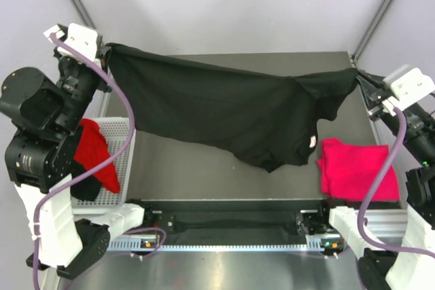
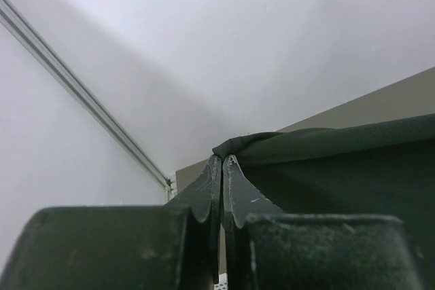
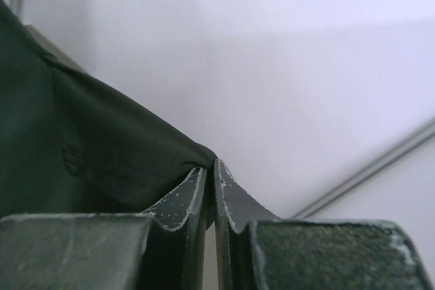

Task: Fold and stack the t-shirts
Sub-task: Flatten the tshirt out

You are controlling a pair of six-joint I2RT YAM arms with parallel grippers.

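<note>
Top external view: the black t-shirt (image 1: 224, 110) hangs stretched above the table (image 1: 204, 168), with the left gripper (image 1: 107, 51) clamped on one corner and the right gripper (image 1: 358, 74) on the other. The pink t-shirt (image 1: 357, 171) lies folded by the right arm. Red cloth (image 1: 92, 147), probably another tee, sits in the basket (image 1: 122, 127).

Four t-shirts in all: one black tee (image 1: 224, 110) across the centre, a second black tee (image 1: 85, 188) and one red tee (image 1: 95, 151) at 9 o'clock, and one pink-magenta tee (image 1: 353, 168) at 4 o'clock. One white wire basket (image 1: 126, 127). Two grippers: left gripper (image 1: 107, 51), right gripper (image 1: 359, 76).
</note>
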